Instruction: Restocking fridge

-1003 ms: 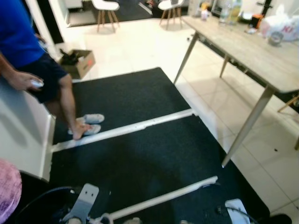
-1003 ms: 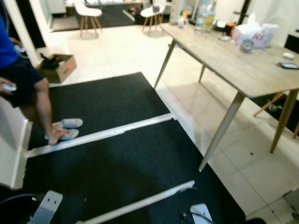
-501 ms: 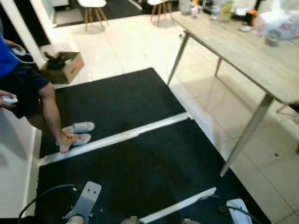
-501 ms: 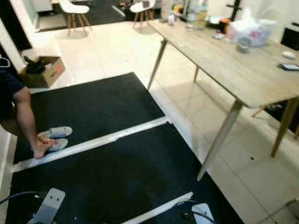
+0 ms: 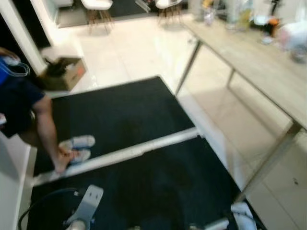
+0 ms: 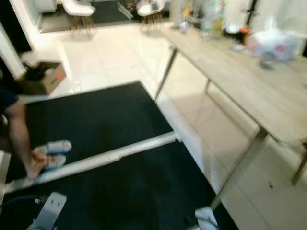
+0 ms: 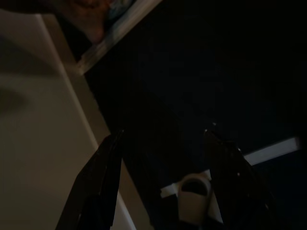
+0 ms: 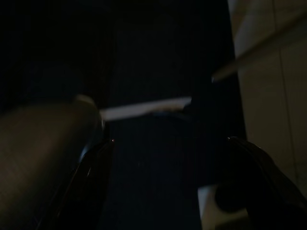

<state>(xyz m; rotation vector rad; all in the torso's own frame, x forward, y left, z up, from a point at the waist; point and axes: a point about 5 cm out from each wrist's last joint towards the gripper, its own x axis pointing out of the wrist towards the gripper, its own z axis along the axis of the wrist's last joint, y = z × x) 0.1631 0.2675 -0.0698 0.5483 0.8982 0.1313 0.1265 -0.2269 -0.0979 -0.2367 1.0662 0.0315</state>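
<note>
Panel of flat white material (image 5: 8, 191) stands at our far left, its edge meeting the black floor mat (image 5: 120, 110); we cannot tell whether it belongs to the fridge, and it is the nearest thing to the task we can make out. Our left gripper (image 7: 163, 182) hangs over the mat just beside that pale panel, its two black fingers spread wide with nothing between them. Our right gripper (image 8: 170, 191) hangs over the same mat in deep shade, fingers likewise spread apart and empty. A white strip (image 5: 129, 153) crosses the mat from side to side. A person in dark blue shorts (image 5: 17, 103) stands at the left with a bare foot (image 5: 61, 163) at the strip, touching a pair of pale grey slippers (image 5: 79, 142). Beyond the mat, an open brown cardboard box (image 5: 62, 74) sits on the cream floor tiles (image 5: 139, 48). To our right runs a long light wooden table (image 6: 240, 72) on slanted legs, carrying blurred bottles (image 6: 213, 19) and a white plastic bag (image 6: 278, 45). White chairs (image 6: 79, 9) stand far back.
</note>
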